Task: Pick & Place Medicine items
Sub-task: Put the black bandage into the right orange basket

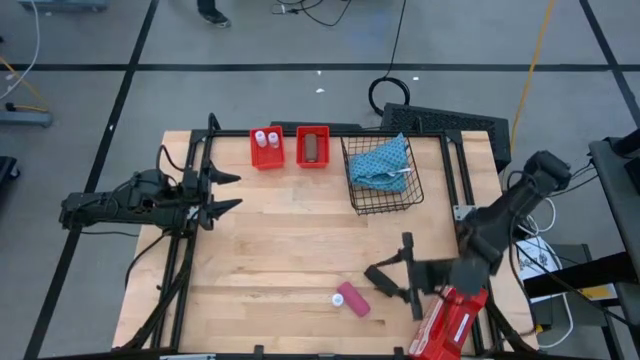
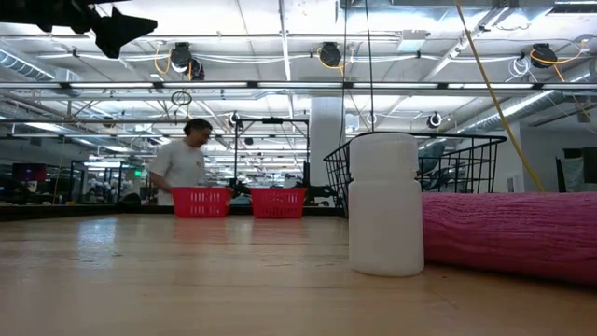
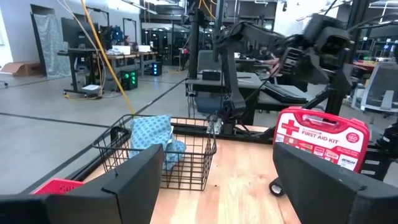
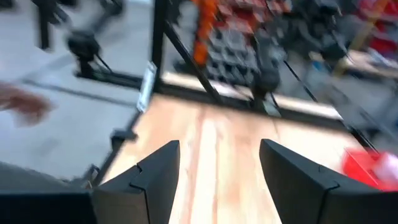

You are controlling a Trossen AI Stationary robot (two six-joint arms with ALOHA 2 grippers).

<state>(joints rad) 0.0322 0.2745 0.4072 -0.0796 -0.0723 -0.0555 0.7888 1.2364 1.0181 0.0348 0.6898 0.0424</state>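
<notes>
The pink roll lies on its side near the table's near edge; in the low view the roll [image 2: 508, 231] fills the right side, a separate white bottle upright to its left. Two white-capped vials [image 1: 266, 139] sit in one red bin and the brown box [image 1: 313, 147] in the bin beside it, both at the far edge. The black box is out of view. My right gripper [image 1: 388, 258] is open above the table, just right of the roll and on its far side; it [image 4: 217, 174] touches nothing. My left gripper [image 1: 232, 192] is open at the left edge, also open in its wrist view [image 3: 214, 186].
A wire basket [image 1: 382, 175] holding the blue patterned cloth [image 1: 383, 163] stands far right of centre. The red first aid case [image 1: 450, 325] sits at the near right corner, under my right arm. Bare wood spans the table's middle. A person [image 2: 182, 166] stands in the room beyond.
</notes>
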